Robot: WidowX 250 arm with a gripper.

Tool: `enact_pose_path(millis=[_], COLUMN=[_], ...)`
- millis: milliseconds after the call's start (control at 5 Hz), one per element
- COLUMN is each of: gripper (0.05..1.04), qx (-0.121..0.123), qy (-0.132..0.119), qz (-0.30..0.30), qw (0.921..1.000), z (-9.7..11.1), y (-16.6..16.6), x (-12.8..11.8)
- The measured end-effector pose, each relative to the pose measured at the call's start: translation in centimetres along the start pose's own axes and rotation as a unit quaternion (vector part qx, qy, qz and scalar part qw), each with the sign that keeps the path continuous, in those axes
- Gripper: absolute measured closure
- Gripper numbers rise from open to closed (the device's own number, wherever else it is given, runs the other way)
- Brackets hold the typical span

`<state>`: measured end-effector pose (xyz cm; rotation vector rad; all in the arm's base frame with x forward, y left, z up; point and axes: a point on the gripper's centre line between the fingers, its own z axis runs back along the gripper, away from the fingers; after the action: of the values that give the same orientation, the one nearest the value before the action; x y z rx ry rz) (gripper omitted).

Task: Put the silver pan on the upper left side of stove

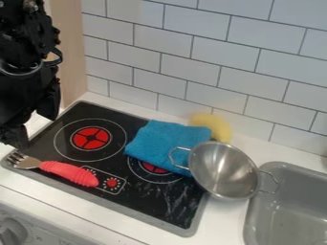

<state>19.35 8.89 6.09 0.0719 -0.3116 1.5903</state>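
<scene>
Knob [11, 231] below claw [32, 122]; claw wide, beside left edge of stove [144, 203], fork [70, 173] near. Silver pan [224, 171] well right, overlapping stove's right edge. Tiled wall [195, 43] behind.

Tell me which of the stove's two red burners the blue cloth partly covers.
The right-hand burner, beside the silver pan: the blue cloth lies over its upper part. The left-hand burner, nearer the claw, has no cloth on it.

Shiny smooth metal pan [223, 170], fuzzy matt cloth [167, 143], glossy blk stovetop [142, 197], glossy wall tiles [191, 57]
</scene>
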Motion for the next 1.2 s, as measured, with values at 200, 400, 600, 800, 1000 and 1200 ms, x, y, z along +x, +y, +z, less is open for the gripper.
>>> enact_pose_path(millis=[200, 400, 600, 800, 1000, 1200], gripper=[0.084, 0.084, 0.084, 0.084, 0.084, 0.084], qx=[0.018, 0.006, -0.040, -0.069, -0.078, -0.079], qy=[0.007, 0.015, 0.019, 0.055, 0.069, 0.086], qz=[0.001, -0.006, -0.002, 0.002, -0.017, -0.032], qw=[0.9998, 0.9999, 0.9990, 0.9961, 0.9945, 0.9926], z=[-0.6, -0.5, 1.0, 1.3, 1.7, 1.6], y=[1.2, 1.1, 0.3, -0.4, -0.7, -0.9], x=[-0.5, -1.7, -3.0, -4.8, -6.6, -8.3])
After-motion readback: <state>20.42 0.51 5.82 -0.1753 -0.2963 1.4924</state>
